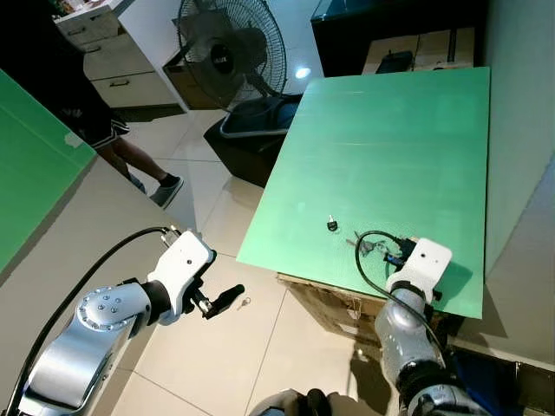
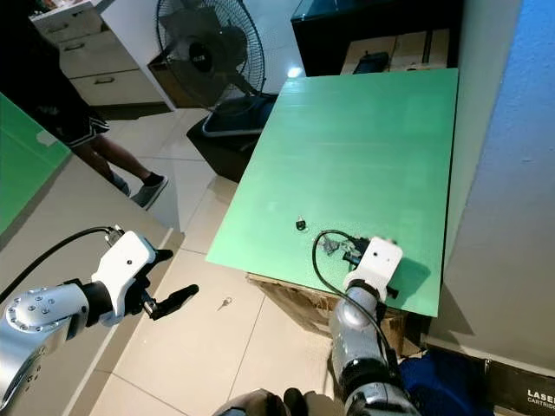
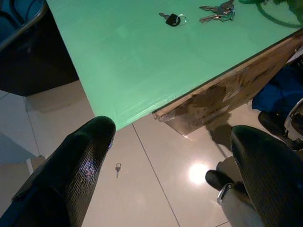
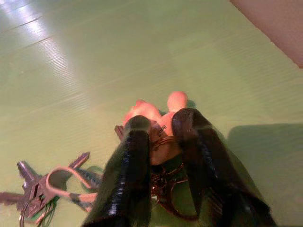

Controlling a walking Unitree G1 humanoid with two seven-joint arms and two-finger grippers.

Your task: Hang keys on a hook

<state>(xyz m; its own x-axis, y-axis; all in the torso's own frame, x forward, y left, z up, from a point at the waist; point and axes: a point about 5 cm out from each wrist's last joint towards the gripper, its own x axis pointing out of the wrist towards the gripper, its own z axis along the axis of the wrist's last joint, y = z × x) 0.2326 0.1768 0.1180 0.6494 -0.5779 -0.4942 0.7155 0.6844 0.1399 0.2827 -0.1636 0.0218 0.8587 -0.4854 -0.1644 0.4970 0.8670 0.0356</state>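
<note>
A bunch of silver keys (image 1: 365,245) with a pink charm (image 4: 150,111) lies near the front edge of the green tabletop (image 1: 390,147). My right gripper (image 1: 393,253) rests on it, fingers (image 4: 134,156) shut on the charm and its ring, the keys (image 4: 38,194) splayed beside them. A single black-headed key (image 1: 332,224) lies on the green surface just left of the bunch. My left gripper (image 1: 223,300) hangs open over the tiled floor, left of the table, holding nothing. One more small key (image 1: 245,303) lies on the floor beside it.
A cardboard box (image 1: 334,305) sits under the table's front edge. A standing fan (image 1: 227,48) and a dark bin (image 1: 256,130) are behind the table's left side. A person's legs (image 1: 139,160) stand at far left by drawers (image 1: 117,61). A wall (image 1: 520,139) borders the right.
</note>
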